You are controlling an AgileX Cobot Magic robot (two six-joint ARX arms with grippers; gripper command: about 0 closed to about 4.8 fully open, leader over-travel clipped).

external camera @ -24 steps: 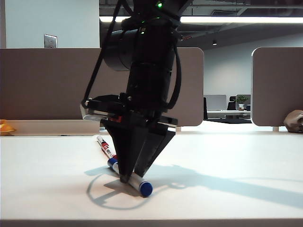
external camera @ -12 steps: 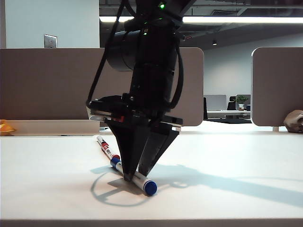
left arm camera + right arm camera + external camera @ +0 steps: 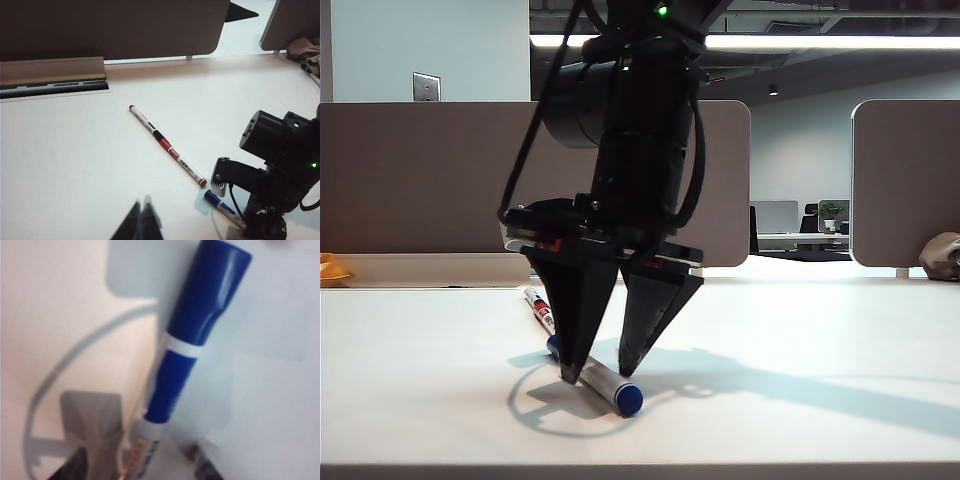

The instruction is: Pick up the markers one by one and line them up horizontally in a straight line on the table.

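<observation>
Right gripper (image 3: 600, 375) low over the table (image 3: 800, 420), jaws apart, straddling the blue marker (image 3: 605, 385), which lies flat, cap toward 10 o'clock. Red marker (image 3: 182, 163) and black marker (image 3: 144, 118) end to end in one line running toward 10 o'clock. Left gripper (image 3: 144, 220) pressed together, holding nothing, above bare table.

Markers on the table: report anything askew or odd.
Nothing damaged. The black marker, red marker and blue marker lie roughly end to end, diagonal, not horizontal. Right gripper straddles the blue one, jaws open.
</observation>
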